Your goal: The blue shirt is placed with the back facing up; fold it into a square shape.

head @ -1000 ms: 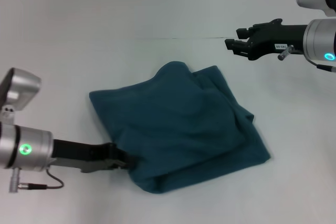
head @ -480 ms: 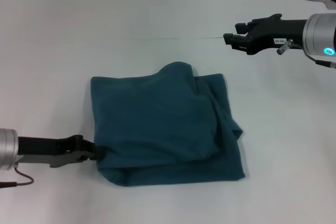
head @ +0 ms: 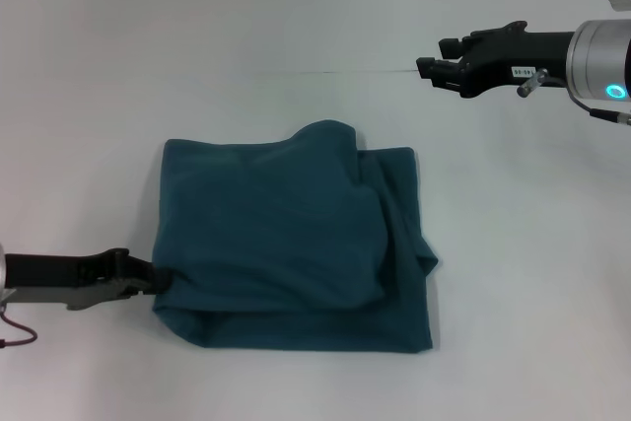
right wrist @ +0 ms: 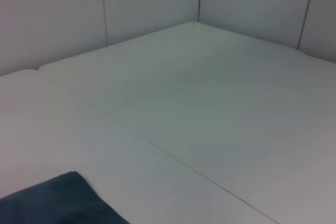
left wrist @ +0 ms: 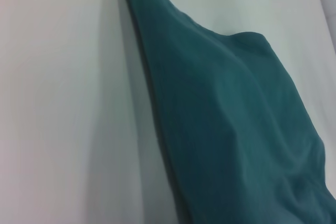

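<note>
L gripper (head: 156, 276) is pinched on the shirt (head: 296, 248) edge: drag low & slow w/ 1 steady pull to square it; R gripper (head: 431, 68) idle, jaws part open, empty.

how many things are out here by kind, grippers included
blue shirt: 1, folded on the white table
grippers: 2, left gripper at the shirt's left edge, right gripper clear of it
total: 3

My head camera looks down on the blue shirt (head: 296, 239); my left wrist camera skims its edge closely; my right wrist camera, farther off, shares one corner.
</note>
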Available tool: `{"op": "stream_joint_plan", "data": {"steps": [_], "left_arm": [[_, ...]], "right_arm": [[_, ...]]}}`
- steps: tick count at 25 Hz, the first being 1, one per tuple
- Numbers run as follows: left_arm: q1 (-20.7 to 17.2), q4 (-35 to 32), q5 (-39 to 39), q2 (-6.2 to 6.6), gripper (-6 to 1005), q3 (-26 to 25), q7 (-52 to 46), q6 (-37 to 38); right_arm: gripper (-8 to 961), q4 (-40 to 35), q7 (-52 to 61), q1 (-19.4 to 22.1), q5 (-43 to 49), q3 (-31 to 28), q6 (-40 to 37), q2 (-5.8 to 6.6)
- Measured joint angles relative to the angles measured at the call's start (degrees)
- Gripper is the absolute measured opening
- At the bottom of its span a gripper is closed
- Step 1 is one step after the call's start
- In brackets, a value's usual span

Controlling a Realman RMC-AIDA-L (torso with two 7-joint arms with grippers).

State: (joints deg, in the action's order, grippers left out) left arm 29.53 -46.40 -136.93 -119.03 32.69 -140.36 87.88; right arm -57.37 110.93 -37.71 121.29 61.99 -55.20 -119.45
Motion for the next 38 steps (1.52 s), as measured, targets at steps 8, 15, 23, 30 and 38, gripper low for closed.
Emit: {"op": "stream_joint_plan", "data": {"steps": [8, 15, 23, 30, 38], "left_arm": [[-0.1, -0.1, -2.1, 0.47, 83, -3.3, 0.5, 0.8], [-0.2, -0.1, -2.4, 0.56, 97, -5.2, 0.9, 1.8], [-1.0, -0.1, -2.0, 0.82, 114, -9.8, 0.8, 5.1], [-1.6, -0.5, -2.4, 0.69, 129, -10.3, 1.4, 5.6], [-1.7, -0.5, -2.4, 0.56, 146, -10.6, 4.0, 5.7]], "right_arm": [[402, 0.0, 0.2, 0.0, 0.0, 0.1, 0.0, 0.00], [402, 0.0, 0.3, 0.0, 0.0, 0.1, 0.0, 0.00], [402, -0.6, 1.1, 0.2, -0.1, 0.0, 0.0, -0.09], [401, -1.7, 1.8, 0.5, -0.4, 0.1, -0.6, -0.09], [403, -2.9, 2.4, 0.7, -0.4, 0.2, -1.7, -0.26]]}}
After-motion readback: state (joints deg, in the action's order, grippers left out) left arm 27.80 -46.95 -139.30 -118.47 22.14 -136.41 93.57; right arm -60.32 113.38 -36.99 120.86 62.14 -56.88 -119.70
